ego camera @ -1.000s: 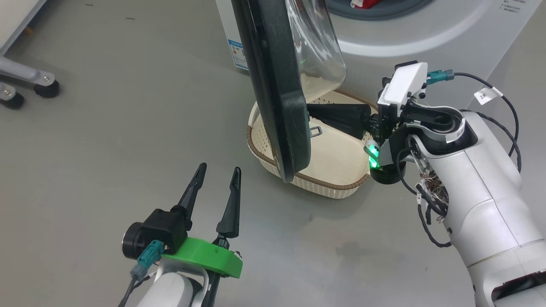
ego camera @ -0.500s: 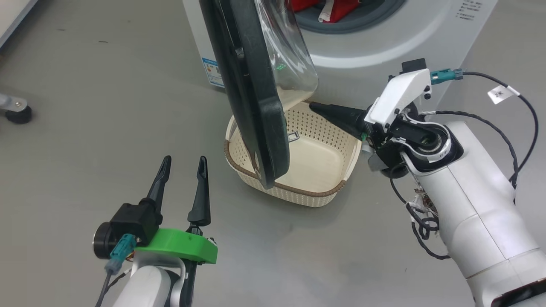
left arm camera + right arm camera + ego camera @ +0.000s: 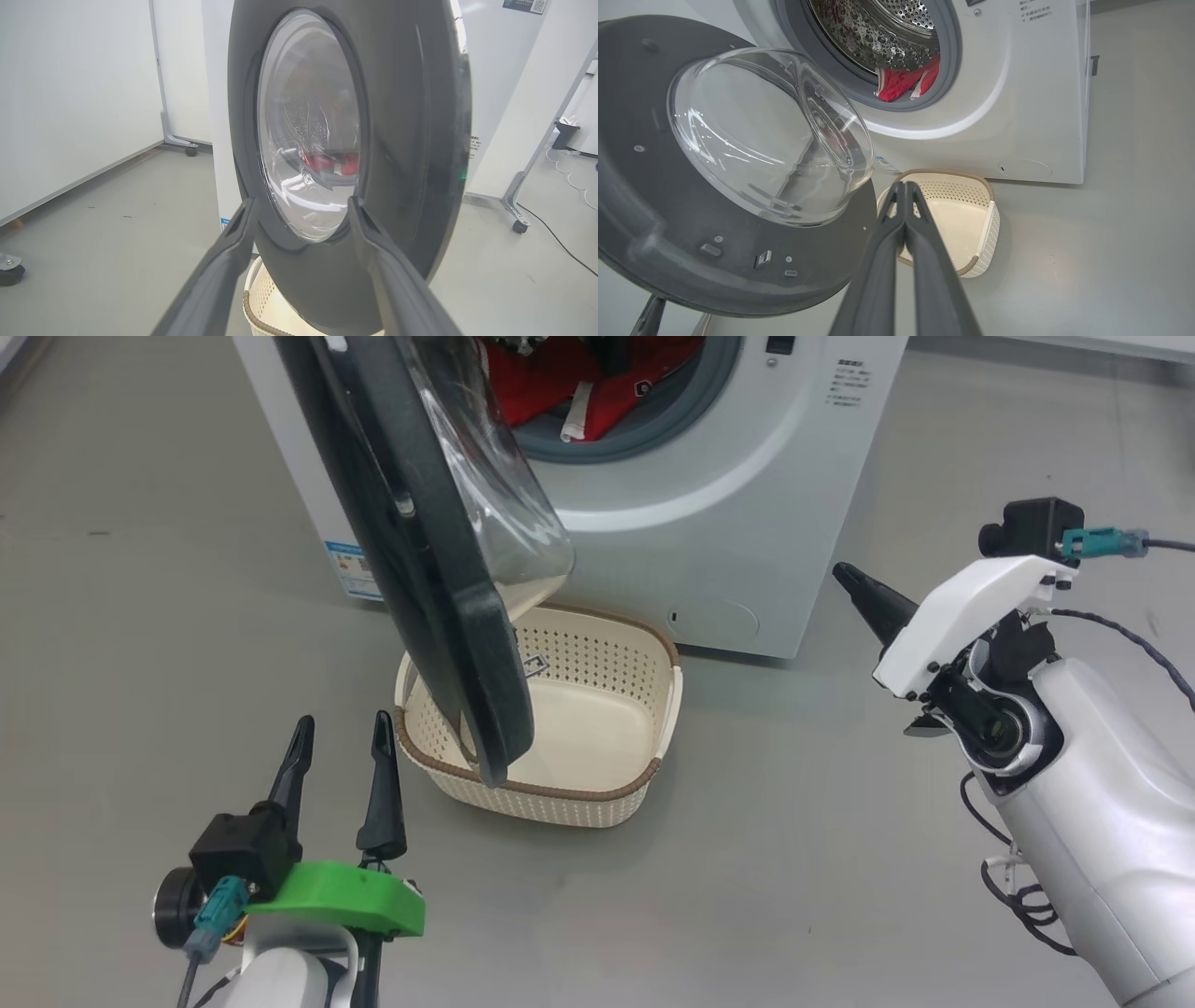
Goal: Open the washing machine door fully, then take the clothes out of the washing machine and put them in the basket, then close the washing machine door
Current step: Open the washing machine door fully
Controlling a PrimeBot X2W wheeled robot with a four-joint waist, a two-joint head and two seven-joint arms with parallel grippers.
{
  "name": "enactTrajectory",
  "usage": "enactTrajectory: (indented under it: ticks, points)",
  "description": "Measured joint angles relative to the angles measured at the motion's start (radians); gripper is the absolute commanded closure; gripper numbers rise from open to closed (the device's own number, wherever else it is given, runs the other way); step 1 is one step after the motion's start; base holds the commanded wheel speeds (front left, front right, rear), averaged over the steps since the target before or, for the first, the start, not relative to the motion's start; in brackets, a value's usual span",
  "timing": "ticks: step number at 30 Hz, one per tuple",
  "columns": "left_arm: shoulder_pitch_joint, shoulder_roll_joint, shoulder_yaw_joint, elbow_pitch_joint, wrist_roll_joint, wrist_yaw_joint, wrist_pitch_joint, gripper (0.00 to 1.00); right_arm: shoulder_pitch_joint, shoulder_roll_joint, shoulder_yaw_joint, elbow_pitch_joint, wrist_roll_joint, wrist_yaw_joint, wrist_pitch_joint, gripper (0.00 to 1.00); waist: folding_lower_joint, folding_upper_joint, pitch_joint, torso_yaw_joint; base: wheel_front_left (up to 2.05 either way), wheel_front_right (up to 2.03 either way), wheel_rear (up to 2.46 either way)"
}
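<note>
1. You were at the door-opening step: the washing machine door [image 3: 439,597] stood swung out, its lower edge above the basket [image 3: 560,795], seemingly not fully open.
2. Your left gripper [image 3: 342,721] was spread and empty near the basket; your right gripper [image 3: 845,577] was clenched on nothing.
3. The clothes [image 3: 579,383] lay inside the washing machine [image 3: 747,523].
4. The next move likely called for pushing the door wider.

The clothes [image 3: 541,392] are showing bright red with white trim; the perforated basket [image 3: 560,807] is showing cream under a brown rim.
</note>
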Motion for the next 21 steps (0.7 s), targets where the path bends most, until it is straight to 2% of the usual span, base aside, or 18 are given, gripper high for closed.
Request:
enactTrajectory:
  ticks: [11,16,21]
  points:
    - [0.052,0.003,0.055,0.026,0.028,-0.036,0.000,0.00,0.150,-0.060,0.022,-0.048,-0.185,0.000,-0.283,1.00,0.0000,0.0000,-0.060,-0.119,0.00,0.00,0.00]
    - [0.078,0.003,0.085,0.030,0.028,-0.045,0.000,0.00,0.217,-0.083,0.013,-0.062,-0.235,0.000,-0.399,1.00,0.0000,0.0000,-0.088,-0.158,0.00,0.00,0.00]
    - [0.085,0.004,0.113,0.027,0.031,-0.053,0.000,0.00,0.283,-0.107,0.002,-0.074,-0.275,-0.017,-0.489,1.00,0.0000,0.0000,-0.105,-0.191,0.00,0.00,0.00]
